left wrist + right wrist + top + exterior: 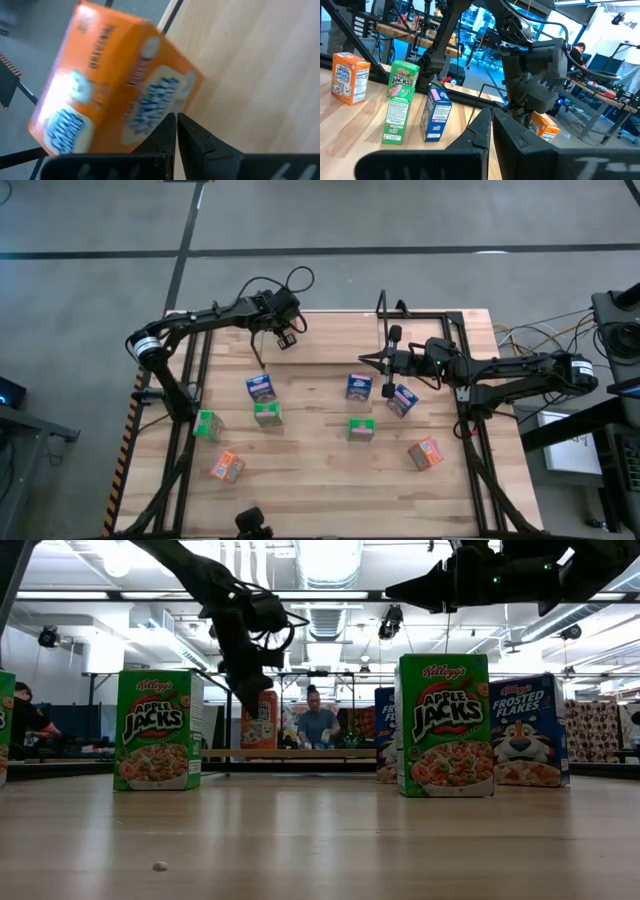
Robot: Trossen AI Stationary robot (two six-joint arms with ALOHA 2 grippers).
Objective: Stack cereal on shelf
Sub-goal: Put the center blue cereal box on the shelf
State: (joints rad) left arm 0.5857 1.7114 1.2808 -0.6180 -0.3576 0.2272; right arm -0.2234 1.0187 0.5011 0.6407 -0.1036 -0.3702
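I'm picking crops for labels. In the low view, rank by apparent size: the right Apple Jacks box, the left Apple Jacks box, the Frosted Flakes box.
1. Right Apple Jacks box, largest, probably nearest the camera.
2. Left Apple Jacks box.
3. Frosted Flakes box, partly hidden, so unsure.

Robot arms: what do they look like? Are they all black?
Mostly. Both arms are dark, thin and jointed. The left arm has a pale band near its base and looping black cables by its gripper. The right arm ends in a gripper with two dark pointed fingers.
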